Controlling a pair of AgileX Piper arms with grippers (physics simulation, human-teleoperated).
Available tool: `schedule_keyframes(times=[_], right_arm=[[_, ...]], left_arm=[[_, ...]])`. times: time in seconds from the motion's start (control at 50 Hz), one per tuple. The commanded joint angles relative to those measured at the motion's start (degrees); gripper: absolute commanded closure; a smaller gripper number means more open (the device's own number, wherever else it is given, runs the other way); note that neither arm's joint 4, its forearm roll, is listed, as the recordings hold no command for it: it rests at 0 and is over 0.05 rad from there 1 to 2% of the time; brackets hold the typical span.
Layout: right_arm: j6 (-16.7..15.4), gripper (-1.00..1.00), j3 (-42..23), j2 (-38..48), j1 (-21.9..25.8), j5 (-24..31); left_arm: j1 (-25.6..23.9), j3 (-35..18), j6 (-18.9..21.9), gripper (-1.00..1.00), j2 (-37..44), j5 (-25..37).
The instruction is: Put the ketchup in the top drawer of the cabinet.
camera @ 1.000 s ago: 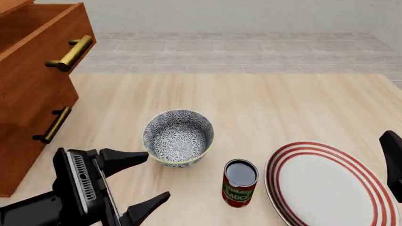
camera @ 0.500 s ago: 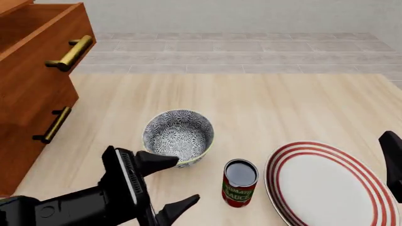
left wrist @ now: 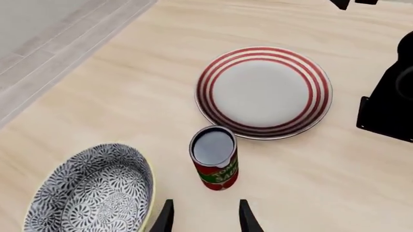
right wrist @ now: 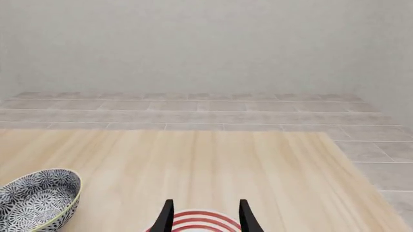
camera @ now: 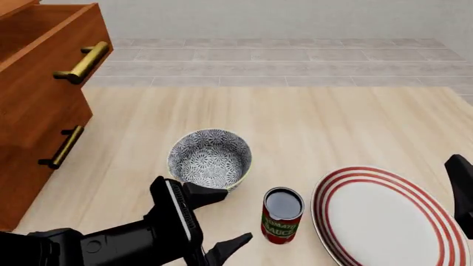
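Observation:
The ketchup (camera: 282,216), a small red can with a green label band and a dark top, stands upright on the table between the bowl and the plate; the left wrist view also shows the ketchup (left wrist: 216,159). My left gripper (camera: 235,217) is open just left of the can, its fingers apart and holding nothing, and the can lies just ahead of the left gripper (left wrist: 205,217). The cabinet (camera: 33,127) stands at the far left. Its top drawer (camera: 52,33) is pulled out, with a brass handle (camera: 83,62). My right gripper (right wrist: 205,212) is open and empty above the plate's edge.
A patterned grey-white bowl (camera: 210,162) sits just behind my left gripper's far finger. A red-ringed white plate (camera: 384,216) lies right of the can. A dark part of the right arm (camera: 459,188) shows at the right edge. A lower drawer handle (camera: 62,148) is brass.
My left gripper has moved right along the front of the bowl, closing in on the can, still open. The can, bowl, plate and right arm have not moved.

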Motion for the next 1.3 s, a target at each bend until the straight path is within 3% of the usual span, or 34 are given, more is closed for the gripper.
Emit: schedule_keyframes(times=[0.02,0.62,1.3], right_arm=[[0.03,-1.0,0.28,0.07,0.1,-0.31],[0.45,-1.0,0.48,-0.17,0.28,-0.17],[0.48,-1.0,0.15,-0.18,0.38,0.22]], left_arm=[[-0.47,-1.36,-0.94,-1.0,2.9,-1.36],[-1.76,-6.6,-1.59,-1.0,10.01,-0.48],[-1.61,-10.54,0.86,-1.0,14.62,-0.65]])
